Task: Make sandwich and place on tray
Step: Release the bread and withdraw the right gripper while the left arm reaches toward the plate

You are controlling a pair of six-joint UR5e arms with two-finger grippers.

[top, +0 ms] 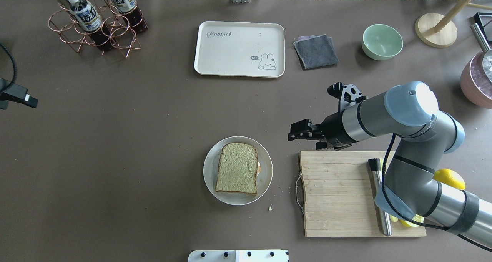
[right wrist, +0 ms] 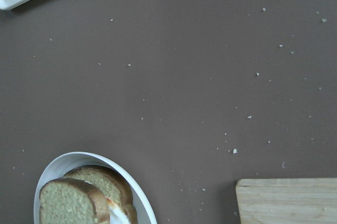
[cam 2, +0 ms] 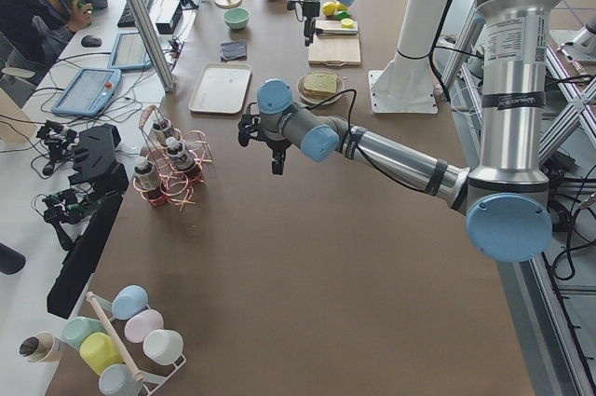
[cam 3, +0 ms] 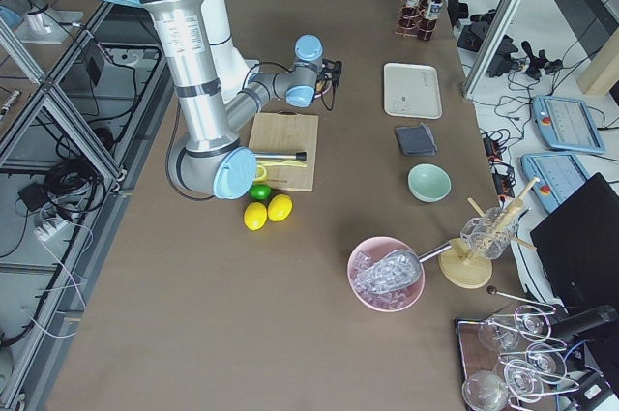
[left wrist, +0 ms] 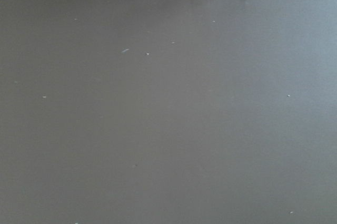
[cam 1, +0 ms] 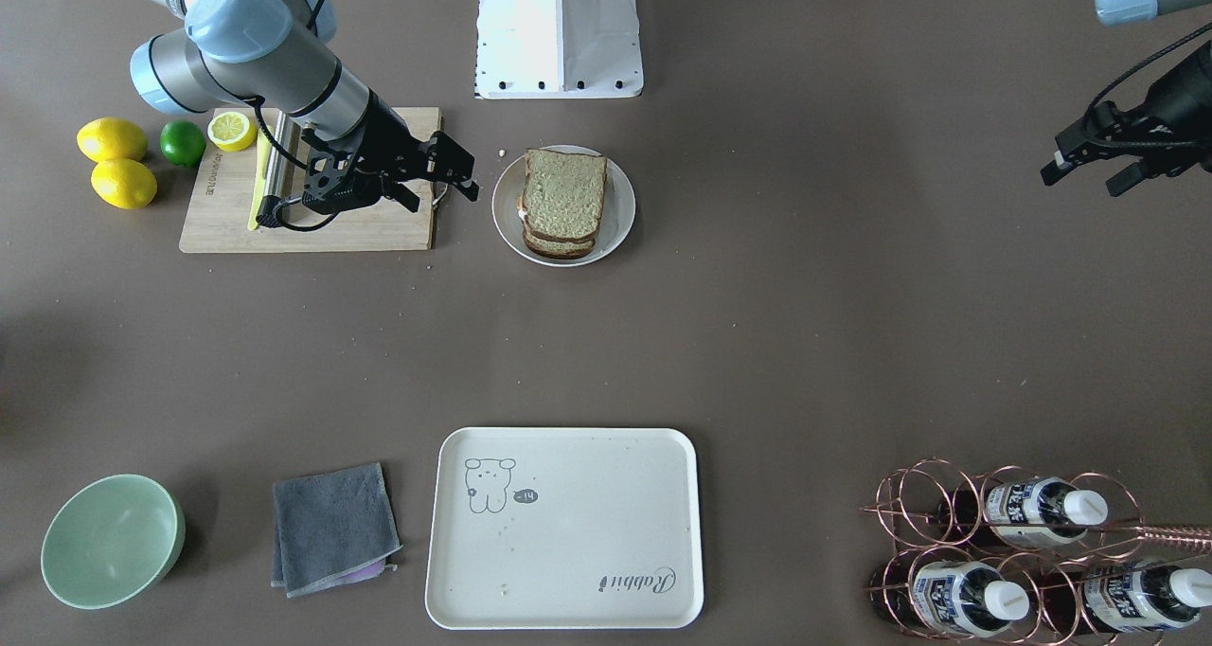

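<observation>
The sandwich [cam 1: 564, 198], two greenish-tan bread slices with a bit of white-and-orange egg at the edge, lies on a small round white plate [cam 1: 620, 212]. It also shows in the overhead view [top: 237, 168] and in the right wrist view [right wrist: 73, 195]. The cream tray [cam 1: 587, 551] with the "Rabbit" script sits bare across the table [top: 230, 54]. My right gripper [cam 1: 445, 197] is open and empty, hovering beside the plate, over the cutting board's corner. My left gripper [cam 1: 1079, 182] is open and empty, far off at the table's side.
The wooden cutting board [cam 1: 312, 224] holds a metal-handled tool [top: 378, 193] and a lemon half [cam 1: 232, 130]. Two lemons [cam 1: 112, 140] and a lime [cam 1: 183, 142] lie beside it. A green bowl [cam 1: 112, 540], a grey cloth [cam 1: 333, 528] and a copper bottle rack [cam 1: 1032, 551] flank the tray.
</observation>
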